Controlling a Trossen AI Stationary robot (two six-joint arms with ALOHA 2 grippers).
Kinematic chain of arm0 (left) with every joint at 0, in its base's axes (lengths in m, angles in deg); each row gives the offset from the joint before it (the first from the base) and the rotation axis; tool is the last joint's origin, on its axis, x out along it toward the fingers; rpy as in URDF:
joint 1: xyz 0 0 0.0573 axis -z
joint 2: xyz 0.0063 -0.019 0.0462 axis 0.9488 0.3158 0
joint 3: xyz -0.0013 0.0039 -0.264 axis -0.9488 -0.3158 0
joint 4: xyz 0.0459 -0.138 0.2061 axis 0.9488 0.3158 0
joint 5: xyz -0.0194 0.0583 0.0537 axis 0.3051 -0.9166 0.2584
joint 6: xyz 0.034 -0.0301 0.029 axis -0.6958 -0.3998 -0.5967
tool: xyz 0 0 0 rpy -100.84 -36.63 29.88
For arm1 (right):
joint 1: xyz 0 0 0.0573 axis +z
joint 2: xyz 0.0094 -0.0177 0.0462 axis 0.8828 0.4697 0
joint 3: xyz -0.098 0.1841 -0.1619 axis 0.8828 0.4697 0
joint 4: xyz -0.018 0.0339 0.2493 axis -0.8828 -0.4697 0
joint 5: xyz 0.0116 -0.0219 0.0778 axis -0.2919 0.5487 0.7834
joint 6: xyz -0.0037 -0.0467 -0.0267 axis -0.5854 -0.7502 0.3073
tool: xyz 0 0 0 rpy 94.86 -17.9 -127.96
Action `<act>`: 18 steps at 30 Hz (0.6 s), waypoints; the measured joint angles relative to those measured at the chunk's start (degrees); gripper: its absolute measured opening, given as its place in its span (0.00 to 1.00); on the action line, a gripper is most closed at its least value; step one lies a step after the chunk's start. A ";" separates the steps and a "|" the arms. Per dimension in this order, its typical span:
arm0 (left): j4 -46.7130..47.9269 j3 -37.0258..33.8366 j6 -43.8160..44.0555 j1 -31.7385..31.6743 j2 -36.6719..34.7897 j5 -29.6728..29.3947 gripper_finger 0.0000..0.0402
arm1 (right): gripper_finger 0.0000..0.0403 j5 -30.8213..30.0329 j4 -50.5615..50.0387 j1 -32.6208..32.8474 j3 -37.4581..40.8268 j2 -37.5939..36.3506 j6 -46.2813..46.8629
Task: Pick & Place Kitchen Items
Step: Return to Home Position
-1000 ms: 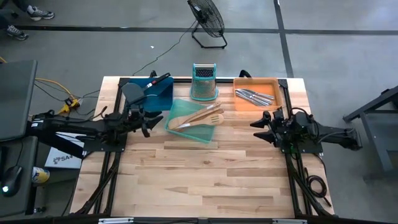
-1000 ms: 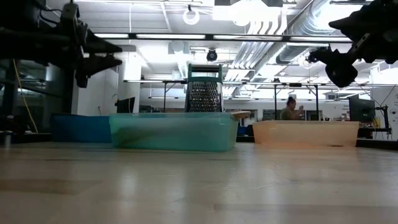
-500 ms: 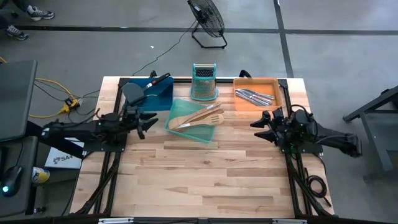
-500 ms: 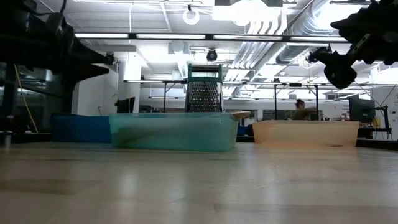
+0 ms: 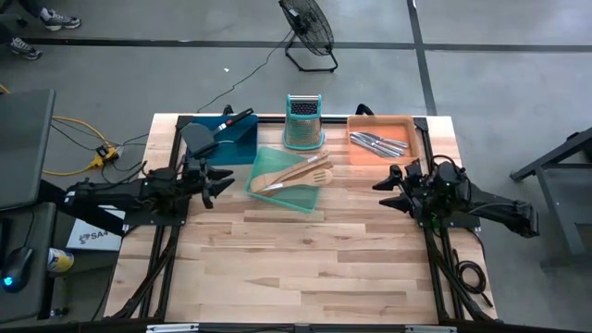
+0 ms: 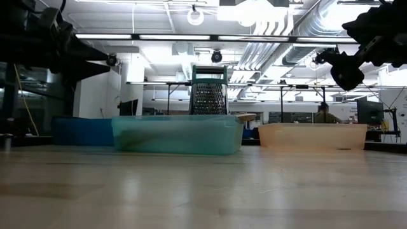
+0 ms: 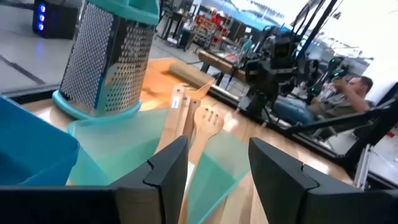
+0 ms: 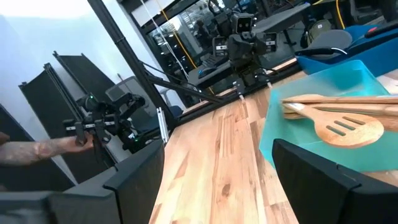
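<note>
Two arms sit level w/ mid-frame, one at the left edge, one at the right, both clear of the trays. Prob. parked, since no utensil lies loose on the worktop (image 5: 305, 259).

Left arm (image 5: 129, 194): jaws part open, empty, aimed at the green tray (image 5: 296, 197). Right arm (image 5: 481, 203): jaws wide, empty too.

- **Green tray, ctr:** holds the wooden spoons (image 5: 301, 170) & a slotted spatula.
- **Orange tray (image 5: 413, 139), upper right:** holds silver knives/forks (image 5: 377, 141).
- **Blue tray (image 5: 242, 143), upper left:** has black spatulas (image 5: 198, 139), one red-tipped handle poking over the rim.

Grater (image 5: 302, 120) stands upright just behind the green tray. Sorting looks done.
</note>
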 joint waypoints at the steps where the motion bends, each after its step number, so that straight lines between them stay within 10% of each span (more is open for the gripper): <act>1: 0.04 0.00 0.06 0.00 0.13 -0.01 0.42 | 0.72 -0.03 0.02 -0.02 0.00 0.00 -0.01; 18: -0.46 -0.02 0.04 0.00 0.06 0.01 0.42 | 0.72 -0.01 0.02 0.00 0.00 0.00 -0.03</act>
